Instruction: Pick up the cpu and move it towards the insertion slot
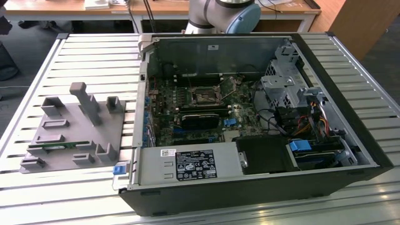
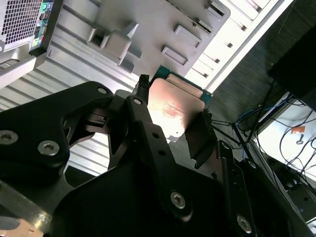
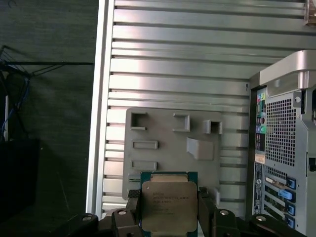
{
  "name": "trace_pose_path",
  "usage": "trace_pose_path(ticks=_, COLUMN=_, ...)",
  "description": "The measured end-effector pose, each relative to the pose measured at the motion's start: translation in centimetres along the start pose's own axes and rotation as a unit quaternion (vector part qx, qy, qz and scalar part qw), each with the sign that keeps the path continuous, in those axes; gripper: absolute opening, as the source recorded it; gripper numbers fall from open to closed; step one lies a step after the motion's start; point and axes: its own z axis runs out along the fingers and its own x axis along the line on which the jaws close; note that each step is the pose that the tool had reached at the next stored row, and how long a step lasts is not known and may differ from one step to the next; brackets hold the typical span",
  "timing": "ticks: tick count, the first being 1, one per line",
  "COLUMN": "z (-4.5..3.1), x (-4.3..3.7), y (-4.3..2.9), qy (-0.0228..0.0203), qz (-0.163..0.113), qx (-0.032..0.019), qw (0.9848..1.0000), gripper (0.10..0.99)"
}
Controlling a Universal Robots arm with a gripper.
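Observation:
The cpu (image 3: 169, 207) is a flat square chip with a shiny metal top and a green rim. It sits clamped between the two black fingers of my gripper (image 3: 168, 194), which is shut on it. In the second wrist view the cpu (image 2: 174, 109) shows its bright top between the same fingers of the gripper (image 2: 173, 102). It hangs in the air above the grey tray (image 3: 163, 133). The insertion slot (image 1: 205, 96) is the small square socket with a metal frame on the motherboard inside the open computer case (image 1: 250, 187).
The grey tray (image 1: 69, 136) lies on the slatted metal table (image 1: 93, 61) at the exterior view's left, with upright posts and a green memory stick (image 1: 59, 147). Inside the case are a long black module (image 1: 200, 119), cables and a drive cage (image 1: 281, 89).

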Motion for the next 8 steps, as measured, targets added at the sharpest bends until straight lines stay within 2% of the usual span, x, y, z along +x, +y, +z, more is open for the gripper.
trace_pose_path(ticks=8, z=0.00, x=-1.10, y=-0.04, qy=0.0001, qz=-0.003, qx=0.0000, qw=1.0000, gripper=0.541)
